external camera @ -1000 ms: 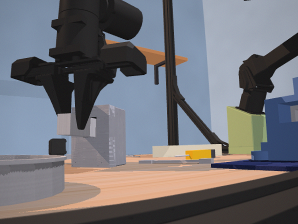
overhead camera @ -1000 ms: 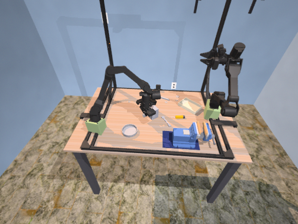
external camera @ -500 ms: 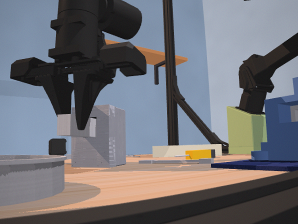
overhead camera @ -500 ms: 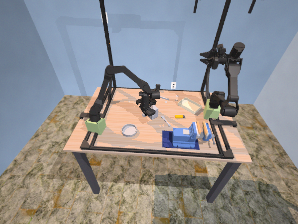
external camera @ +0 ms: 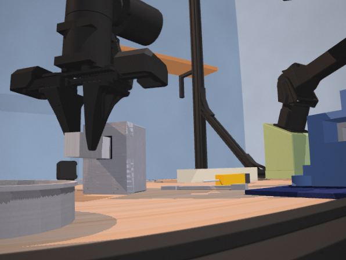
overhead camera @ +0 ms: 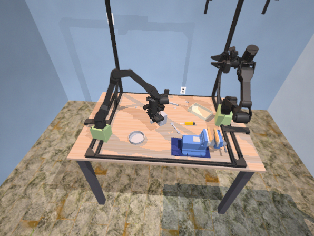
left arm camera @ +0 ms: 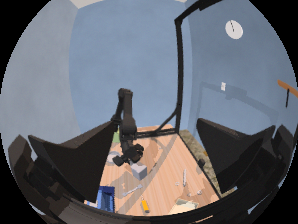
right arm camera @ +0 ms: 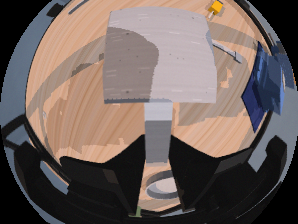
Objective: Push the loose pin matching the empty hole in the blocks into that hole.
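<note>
Right end effector [overhead camera: 154, 120] [external camera: 81, 141] [left arm camera: 125, 159] [right arm camera: 158, 140]: clamped on rectangular pin [overhead camera: 151, 121] [external camera: 72, 145] [right arm camera: 158, 127] | pin: level, far end at grey block [overhead camera: 164, 119] [external camera: 116, 177] [left arm camera: 139, 172] [right arm camera: 182, 58] | left end effector [overhead camera: 212, 60] [left arm camera: 157, 121]: fingers apart
</note>
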Controlling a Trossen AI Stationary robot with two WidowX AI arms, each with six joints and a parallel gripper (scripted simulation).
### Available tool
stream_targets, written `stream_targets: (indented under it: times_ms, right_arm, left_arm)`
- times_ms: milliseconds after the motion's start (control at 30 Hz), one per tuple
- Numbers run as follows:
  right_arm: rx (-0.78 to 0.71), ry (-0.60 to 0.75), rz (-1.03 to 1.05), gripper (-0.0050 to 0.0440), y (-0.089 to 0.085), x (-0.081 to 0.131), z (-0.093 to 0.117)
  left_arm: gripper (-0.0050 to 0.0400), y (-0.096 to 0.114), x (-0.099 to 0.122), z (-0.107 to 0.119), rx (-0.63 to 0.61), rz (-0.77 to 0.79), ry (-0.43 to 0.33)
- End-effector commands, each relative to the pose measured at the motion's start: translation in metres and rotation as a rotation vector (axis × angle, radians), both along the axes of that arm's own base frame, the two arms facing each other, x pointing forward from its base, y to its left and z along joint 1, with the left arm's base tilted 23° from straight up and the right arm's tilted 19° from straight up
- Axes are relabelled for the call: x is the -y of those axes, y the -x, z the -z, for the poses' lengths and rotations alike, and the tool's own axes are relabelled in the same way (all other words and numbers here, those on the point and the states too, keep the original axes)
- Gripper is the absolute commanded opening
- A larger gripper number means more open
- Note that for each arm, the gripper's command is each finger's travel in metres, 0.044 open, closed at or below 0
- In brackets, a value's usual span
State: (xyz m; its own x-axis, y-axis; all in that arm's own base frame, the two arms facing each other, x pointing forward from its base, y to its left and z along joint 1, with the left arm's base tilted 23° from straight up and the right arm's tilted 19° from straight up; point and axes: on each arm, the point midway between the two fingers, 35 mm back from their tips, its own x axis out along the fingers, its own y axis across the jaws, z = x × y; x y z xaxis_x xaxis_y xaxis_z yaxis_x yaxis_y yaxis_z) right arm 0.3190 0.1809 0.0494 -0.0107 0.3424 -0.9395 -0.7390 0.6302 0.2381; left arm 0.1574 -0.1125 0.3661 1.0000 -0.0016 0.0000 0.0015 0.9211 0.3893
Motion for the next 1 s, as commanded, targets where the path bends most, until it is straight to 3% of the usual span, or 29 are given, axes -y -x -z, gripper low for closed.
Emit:
stream_targets:
  times_ms: [0,967]
  right_arm:
    - [0.001,-0.004,0.001,0.0000,-0.0002,-0.0006,-0.0022]
    - [0.003,0.000,0.001,0.0000,-0.0039,0.0019,-0.0003]
  left_arm:
    - [0.0400,-0.0001,-0.0003,-0.0001,0.000,-0.002,-0.002]
    - [0.0400,-0.0001,-0.0003,-0.0001,0.000,-0.002,-0.002]
